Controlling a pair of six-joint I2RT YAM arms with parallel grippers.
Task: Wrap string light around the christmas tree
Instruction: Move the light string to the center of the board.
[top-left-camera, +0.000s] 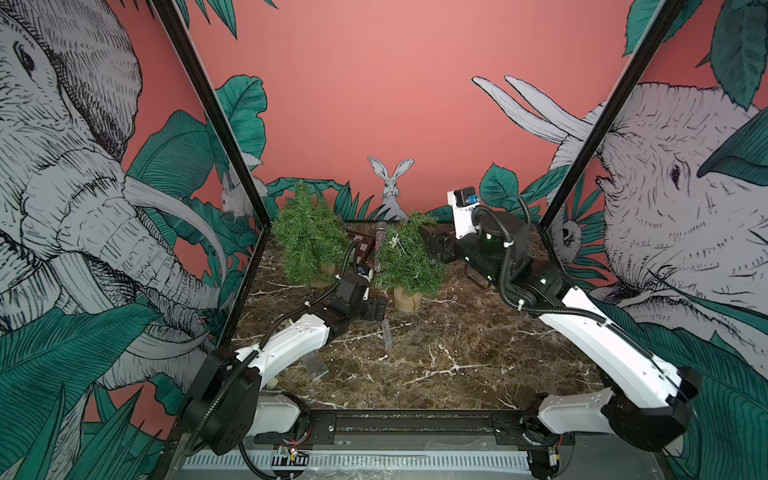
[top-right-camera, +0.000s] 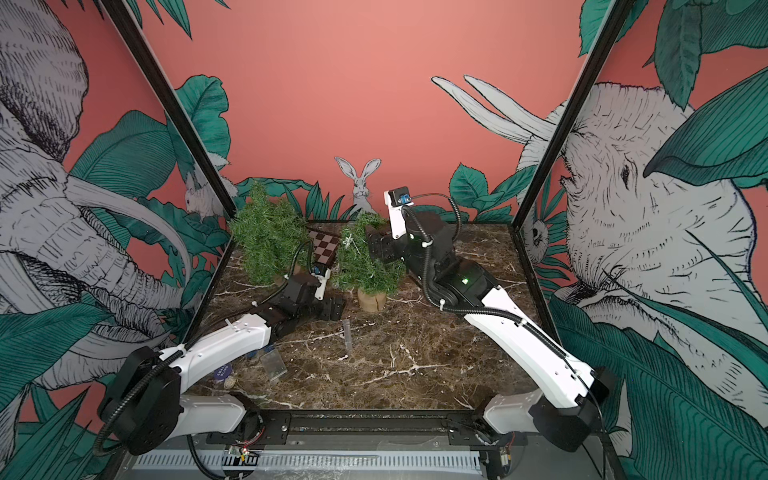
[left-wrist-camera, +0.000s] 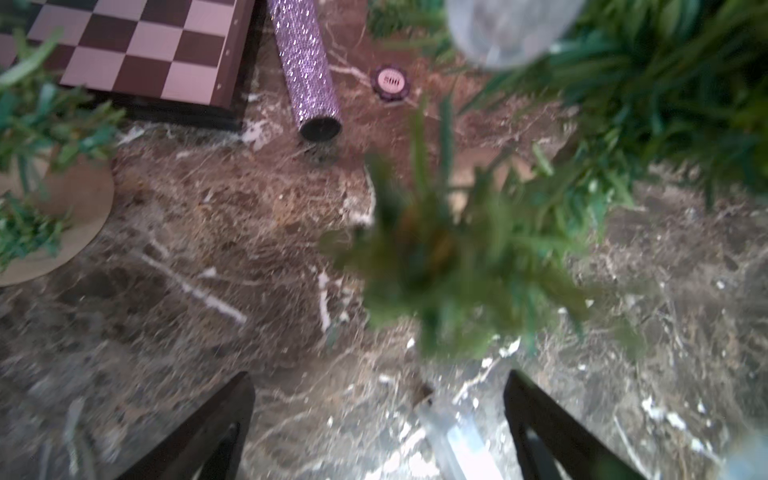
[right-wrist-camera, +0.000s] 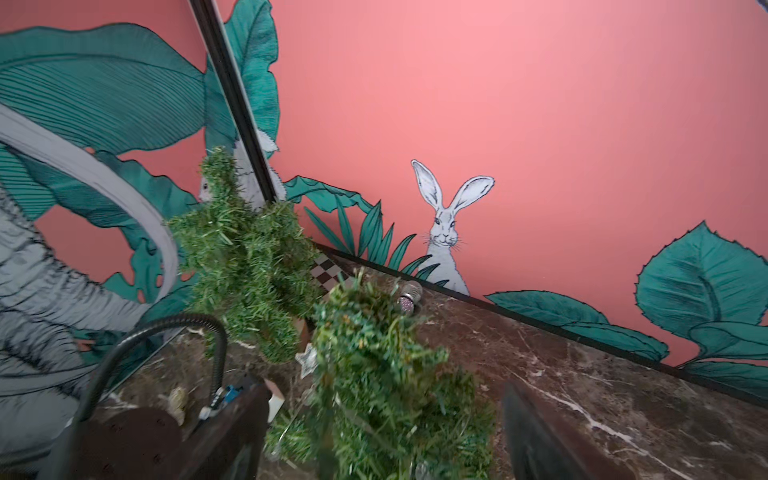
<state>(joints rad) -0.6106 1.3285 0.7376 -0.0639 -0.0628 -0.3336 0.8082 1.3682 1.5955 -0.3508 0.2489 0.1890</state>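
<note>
Left claw (left-wrist-camera: 380, 376) spread, empty; right claw (right-wrist-camera: 386, 386) spread astride small green bristly tree (top-left-camera: 405, 257); I'd steady it, then grab silver-star string light (right-wrist-camera: 307, 359)

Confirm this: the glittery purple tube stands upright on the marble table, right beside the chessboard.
One detail is wrong. The glittery purple tube is not upright. It lies on its side on the marble table, its open end showing, right beside the chessboard. The left wrist view shows this.
</note>
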